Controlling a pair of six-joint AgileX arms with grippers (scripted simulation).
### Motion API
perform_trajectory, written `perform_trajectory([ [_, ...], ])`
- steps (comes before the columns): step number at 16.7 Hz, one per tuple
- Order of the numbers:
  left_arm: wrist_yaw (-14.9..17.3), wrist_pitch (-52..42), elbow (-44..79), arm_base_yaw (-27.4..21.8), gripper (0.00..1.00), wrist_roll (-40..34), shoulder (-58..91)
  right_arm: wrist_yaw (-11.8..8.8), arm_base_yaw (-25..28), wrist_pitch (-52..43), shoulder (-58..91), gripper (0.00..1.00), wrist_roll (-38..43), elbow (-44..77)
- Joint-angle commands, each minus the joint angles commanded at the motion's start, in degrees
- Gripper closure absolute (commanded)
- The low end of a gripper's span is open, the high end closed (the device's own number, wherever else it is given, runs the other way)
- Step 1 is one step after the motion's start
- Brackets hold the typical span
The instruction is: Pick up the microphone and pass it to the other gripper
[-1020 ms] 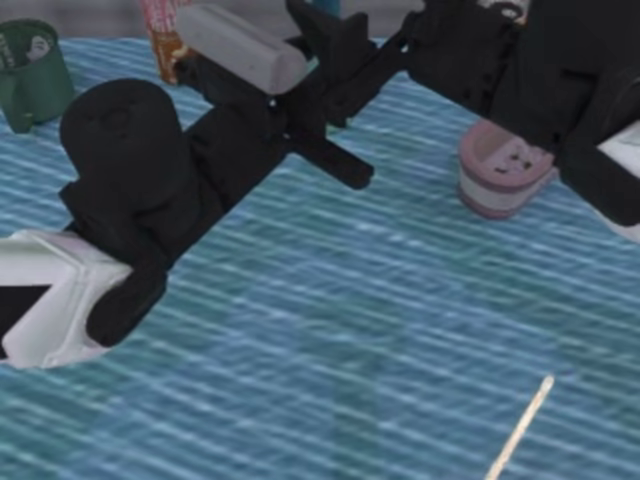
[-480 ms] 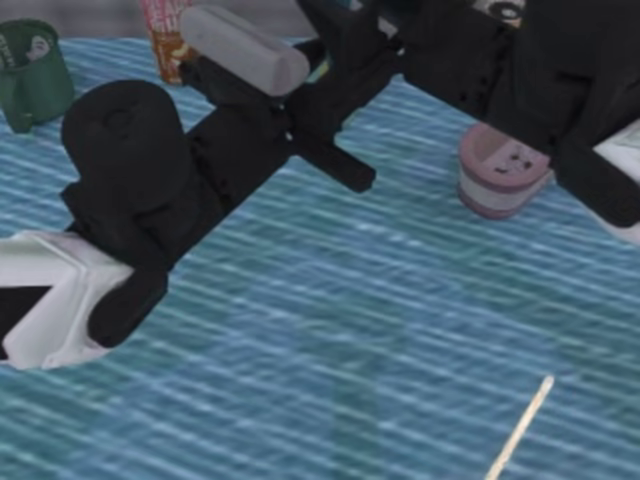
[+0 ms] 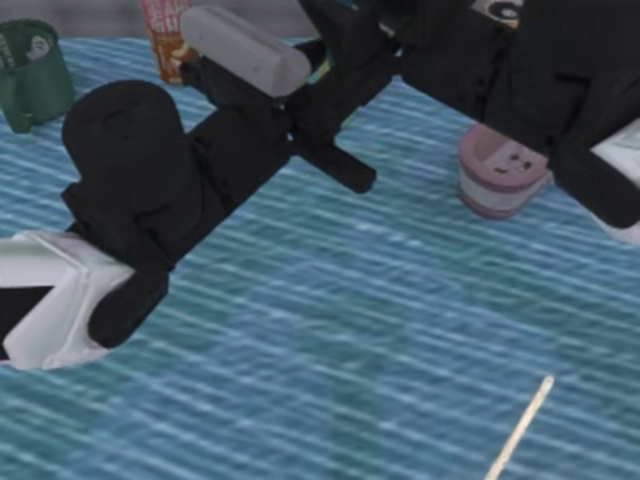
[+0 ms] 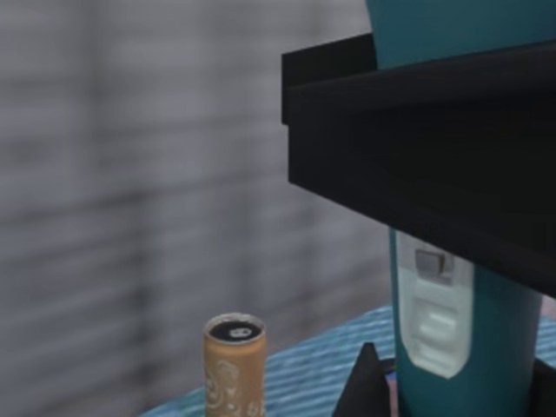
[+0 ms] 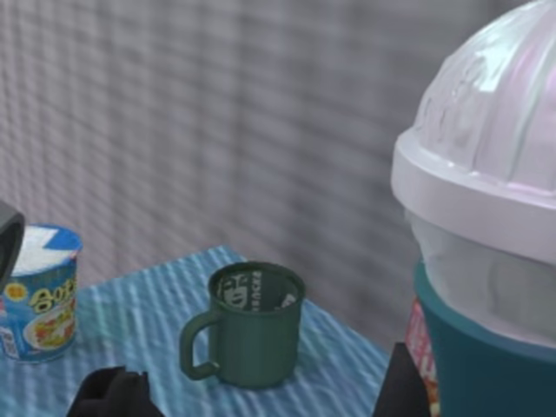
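Table (image 3: 380, 330): blue-green rippled cloth surface filling the top view.
Left arm (image 3: 130, 190): bulky black links with a white section at the left edge, reaching diagonally toward the far middle; a grey cylinder (image 3: 245, 48) lies on its wrist.
Right arm (image 3: 560, 90): black links entering from the far right, reaching leftward to meet the left arm.
Left gripper (image 3: 330, 60): at the far middle of the table, raised; in the left wrist view a black finger (image 4: 426, 165) crosses the microphone handle, pinching it.
Right gripper (image 3: 395, 30): just beside the left gripper at the far edge; whether its fingers are spread or pressed together cannot be told.
Microphone (image 4: 460, 304): held upright above the far middle, between the two grippers; dark teal handle with white switch strip in the left wrist view, rounded white-grey head (image 5: 486, 148) in the right wrist view.
Pink container (image 3: 500, 170): on the table at the right, near the right arm.
Green mug (image 3: 32, 72): far left corner, upright.
Orange can (image 3: 165, 35): far edge, right of the mug.
Noodle cup (image 5: 35, 291): seen in the right wrist view, near the mug.
Wooden stick (image 3: 520, 428): thin, pale, lying near right, well apart from the arms.
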Motion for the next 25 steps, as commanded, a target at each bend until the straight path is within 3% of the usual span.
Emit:
perform_trajectory([
  [4, 0.0, 0.0, 0.0, 0.0, 1.0, 0.0, 0.0, 0.0, 0.0, 0.0, 0.0, 1.0, 0.0, 0.0],
  [17, 0.0, 0.0, 0.0, 0.0, 0.02, 0.0, 0.0, 0.0, 0.0, 0.0, 0.0, 1.0, 0.0, 0.0],
  [25, 0.0, 0.0, 0.0, 0.0, 0.0, 0.0, 0.0, 0.0, 0.0, 0.0, 0.0, 1.0, 0.0, 0.0],
])
